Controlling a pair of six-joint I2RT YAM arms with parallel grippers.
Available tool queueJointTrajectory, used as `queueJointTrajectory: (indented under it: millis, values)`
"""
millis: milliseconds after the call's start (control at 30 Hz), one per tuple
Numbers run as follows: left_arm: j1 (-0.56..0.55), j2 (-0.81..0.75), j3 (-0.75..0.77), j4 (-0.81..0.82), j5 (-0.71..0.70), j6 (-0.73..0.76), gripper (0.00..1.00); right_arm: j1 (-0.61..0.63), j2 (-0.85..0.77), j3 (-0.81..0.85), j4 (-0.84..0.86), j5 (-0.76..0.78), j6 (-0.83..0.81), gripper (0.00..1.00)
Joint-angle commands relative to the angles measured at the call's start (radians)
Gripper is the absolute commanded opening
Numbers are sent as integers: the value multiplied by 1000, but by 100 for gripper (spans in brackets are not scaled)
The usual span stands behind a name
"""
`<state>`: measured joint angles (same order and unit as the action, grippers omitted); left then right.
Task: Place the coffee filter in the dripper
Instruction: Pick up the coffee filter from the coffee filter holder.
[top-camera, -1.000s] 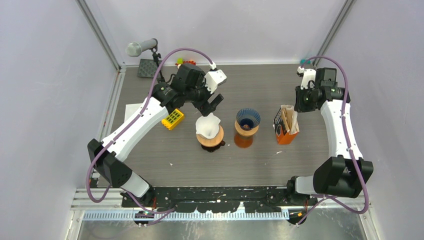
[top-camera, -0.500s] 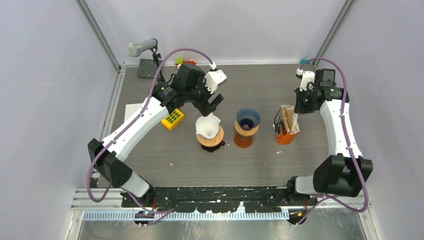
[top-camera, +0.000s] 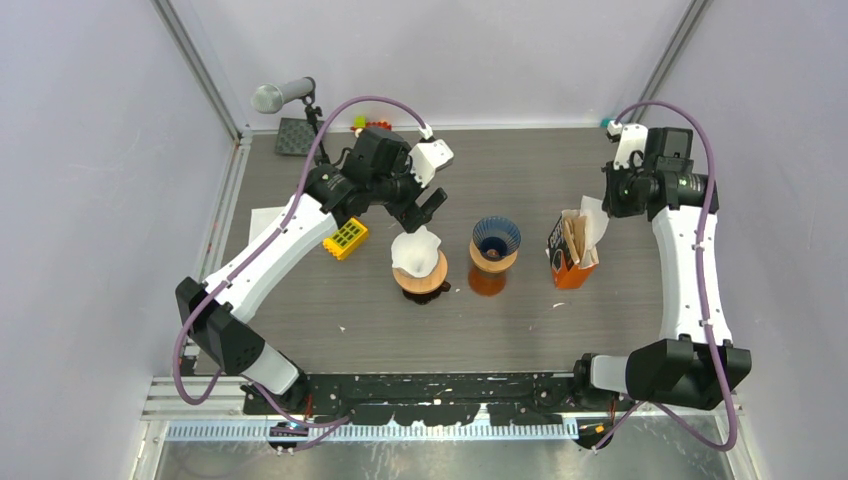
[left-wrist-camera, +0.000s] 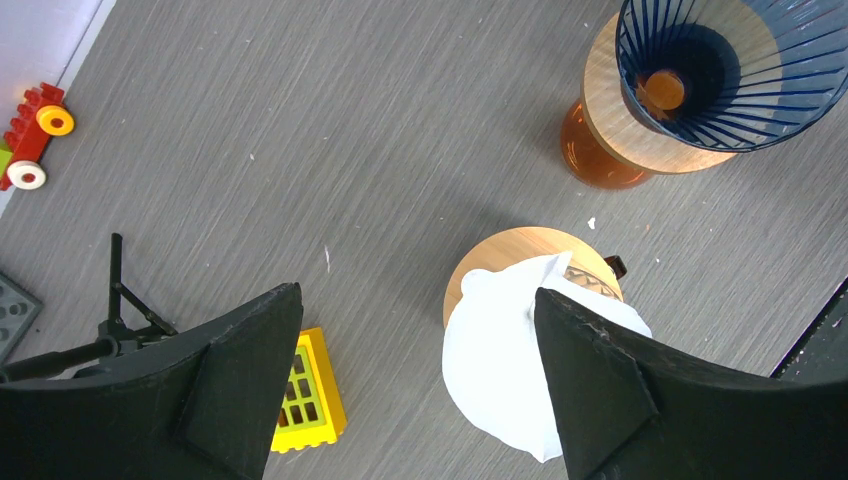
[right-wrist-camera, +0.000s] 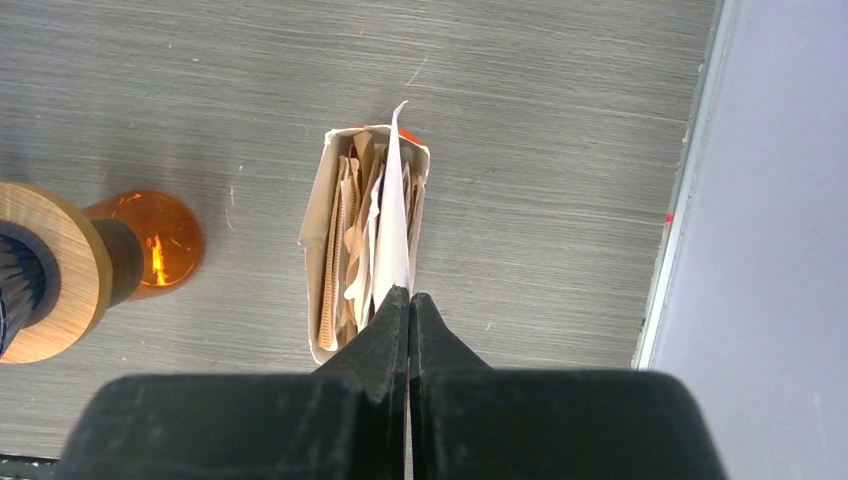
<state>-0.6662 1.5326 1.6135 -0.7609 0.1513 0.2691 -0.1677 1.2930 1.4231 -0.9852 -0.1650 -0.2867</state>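
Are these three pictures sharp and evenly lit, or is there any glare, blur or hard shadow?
Top external view: soft, even light, only faint shadows on the table, no blur. Left wrist view: the table grain is sharp; the left gripper is almost featureless black. Right wrist view: one bright glint on the amber glass base; otherwise sharp, without glare.

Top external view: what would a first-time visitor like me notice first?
Probably the right gripper on the right, shut on a white coffee filter poking out of the filter box. In the middle stands an empty blue dripper; beside it the open left gripper hovers over white paper on a wooden stand.
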Motion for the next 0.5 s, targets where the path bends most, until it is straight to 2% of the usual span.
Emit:
queueJointTrajectory:
  millis: [0,233,467]
  values:
    - [4,-7,39,2,10,5,88,-5,-37,70,-23,41,-15,0]
    - [4,4,89,-4,13,-11,88,-4,-12,277,-89,6,-7,0]
    - [4,30,156,27,96,-78,88,7,41,464,-140,-202,74,0]
